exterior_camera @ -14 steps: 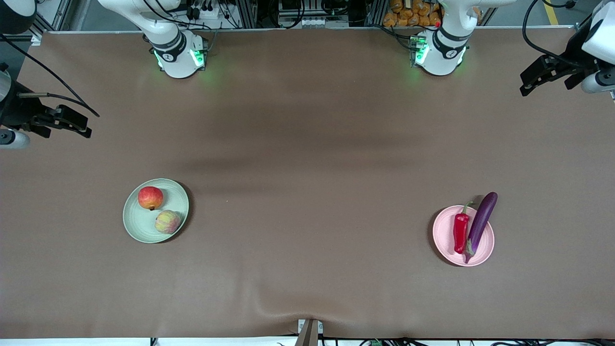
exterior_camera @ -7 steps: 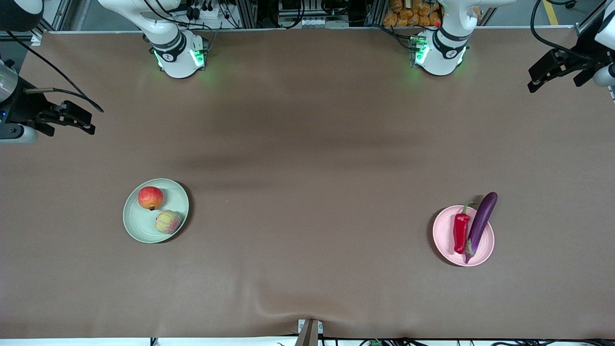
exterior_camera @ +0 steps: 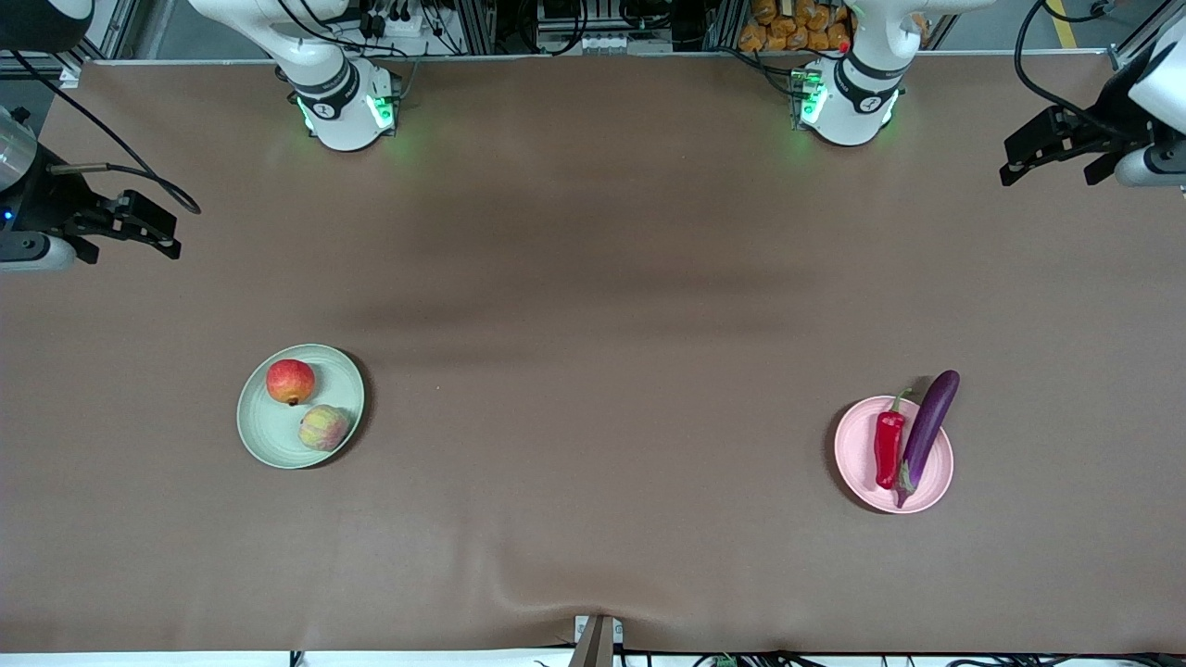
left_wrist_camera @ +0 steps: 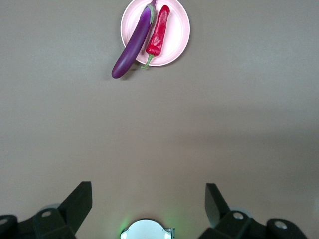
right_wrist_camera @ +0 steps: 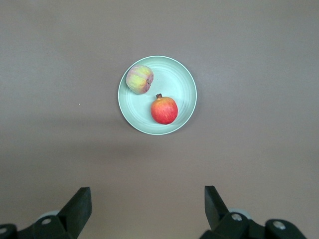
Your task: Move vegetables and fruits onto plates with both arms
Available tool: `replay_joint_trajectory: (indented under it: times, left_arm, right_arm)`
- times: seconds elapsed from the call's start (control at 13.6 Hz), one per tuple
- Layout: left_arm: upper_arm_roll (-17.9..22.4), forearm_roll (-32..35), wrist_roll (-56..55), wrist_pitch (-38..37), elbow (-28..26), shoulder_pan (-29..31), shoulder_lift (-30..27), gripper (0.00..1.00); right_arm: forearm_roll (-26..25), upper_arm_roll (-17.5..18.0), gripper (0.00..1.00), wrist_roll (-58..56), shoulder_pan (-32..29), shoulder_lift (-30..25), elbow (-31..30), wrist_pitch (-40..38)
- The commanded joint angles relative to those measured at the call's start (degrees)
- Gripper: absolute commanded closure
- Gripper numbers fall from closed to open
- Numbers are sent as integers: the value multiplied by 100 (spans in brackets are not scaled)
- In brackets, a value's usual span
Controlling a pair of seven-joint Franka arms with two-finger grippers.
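The red pomegranate (exterior_camera: 290, 382) and the pale yellow-green fruit (exterior_camera: 323, 427) lie on the pale green plate (exterior_camera: 269, 437). The red chili (exterior_camera: 889, 449) and the purple eggplant (exterior_camera: 927, 428) lie on the pale pink plate (exterior_camera: 854, 445); the eggplant's tip overhangs the rim. My right gripper (exterior_camera: 156, 229) is open and empty, high over the table at the right arm's end. My left gripper (exterior_camera: 1019, 159) is open and empty, high over the left arm's end. The right wrist view shows the green plate (right_wrist_camera: 179, 79), pomegranate (right_wrist_camera: 164, 110) and pale fruit (right_wrist_camera: 139, 79). The left wrist view shows the pink plate (left_wrist_camera: 177, 45), eggplant (left_wrist_camera: 132, 46) and chili (left_wrist_camera: 158, 31).
The brown table cover (exterior_camera: 593, 306) lies bare between the two plates. The green-lit arm bases (exterior_camera: 347, 106) stand along the edge farthest from the front camera. A small fixture (exterior_camera: 598, 639) sits at the nearest edge.
Both grippers shifted slightly at their ends of the table and stay open. The fruits, vegetables and plates have not moved.
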Motion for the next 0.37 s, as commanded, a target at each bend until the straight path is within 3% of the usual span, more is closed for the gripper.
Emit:
replay_joint_trajectory:
  times: [0.0,0.29]
  left_arm:
    - [19,-94,68,-106,171,29,103,0]
    - [-7,-24,41,-88,180,-6,165,0]
  right_arm:
    - [-129,20,0,-46,-21,-83,-11,19]
    - [-172,11,0,-2,14,250,577,-357]
